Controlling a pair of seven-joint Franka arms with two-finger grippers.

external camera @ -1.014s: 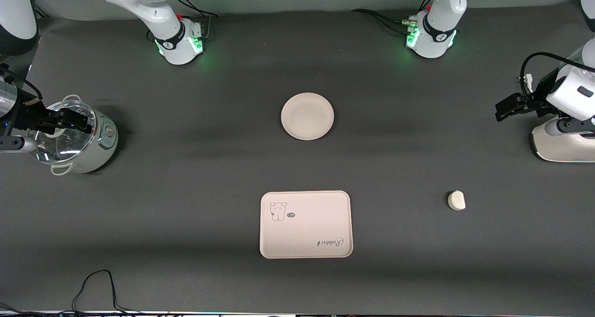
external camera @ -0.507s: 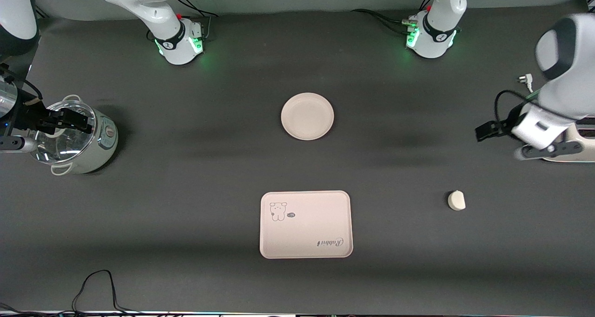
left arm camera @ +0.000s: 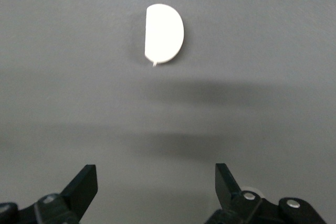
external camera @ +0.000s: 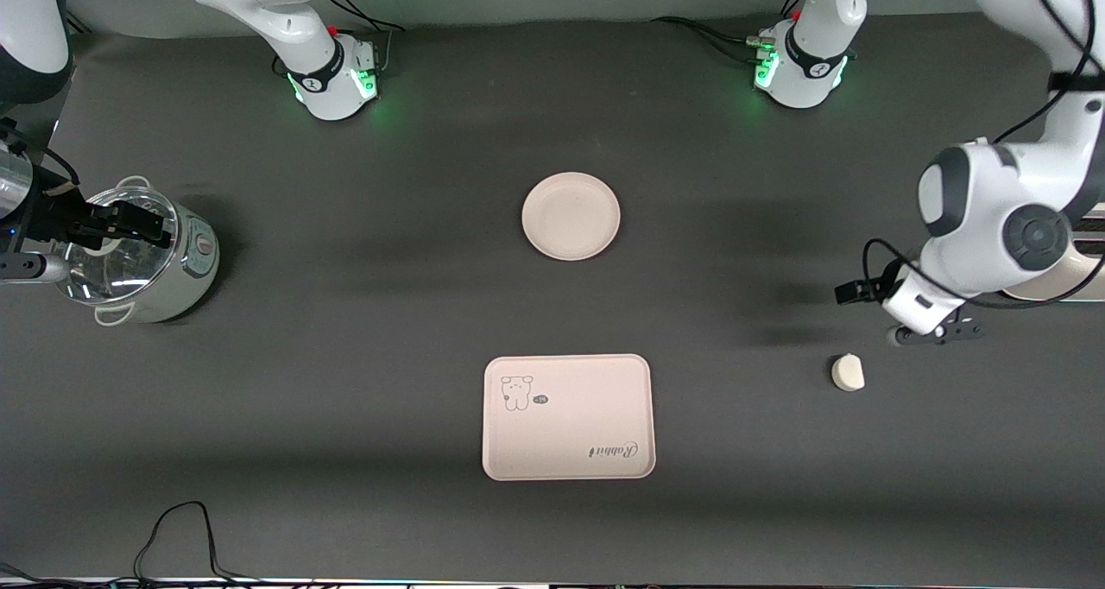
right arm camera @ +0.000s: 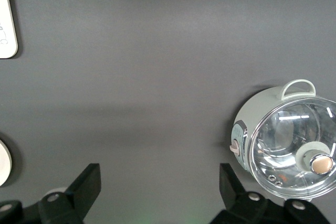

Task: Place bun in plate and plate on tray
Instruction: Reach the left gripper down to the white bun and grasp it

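Bun (external camera: 848, 372) sits loose on the dark table (external camera: 345, 382), with the left gripper (external camera: 850, 292) up in the air close by and nothing between its fingers.

Left wrist view shows both fingers (left arm camera: 84, 186) spread wide apart, and the bun (left arm camera: 164, 33) lies out ahead of the fingertips, flat side up-and-down in that picture, not touching either one. The plate (external camera: 571, 216) is bare in the middle of the table, and the tray (external camera: 567, 417) with the little animal drawing lies nearer the front camera than the plate, well apart from it. Right gripper (external camera: 129, 220) hangs over the lidded pot (external camera: 142, 256) at the right arm's end of the table, waiting, fingers (right arm camera: 86, 184) released and holding nothing.
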